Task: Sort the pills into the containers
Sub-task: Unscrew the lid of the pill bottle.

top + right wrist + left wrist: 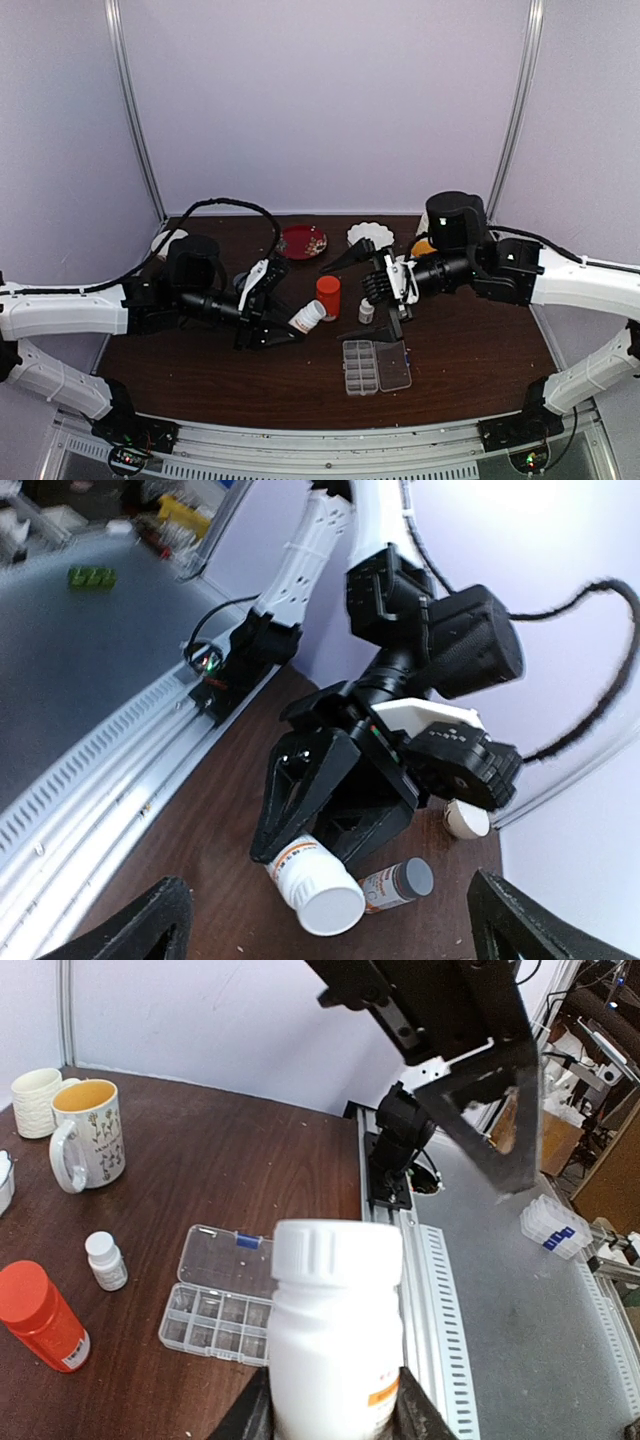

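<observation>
My left gripper [290,318] is shut on a white bottle [308,317] with its white cap on, held tilted above the table. In the left wrist view the bottle [335,1330] fills the middle between my dark fingers [420,1415]. The clear pill box [375,365] lies flat with its lid open, its containers [215,1320] in two rows. My right gripper [385,300] hangs wide open facing the bottle's cap [330,910], apart from it, nothing between its fingers [140,925]. I cannot make out any pills.
An orange bottle [328,296] and a small white bottle [367,311] stand behind the box. A grey-capped bottle [400,883] stands behind the left gripper. A red plate [303,241], a white dish [370,235] and mugs [88,1135] sit further back.
</observation>
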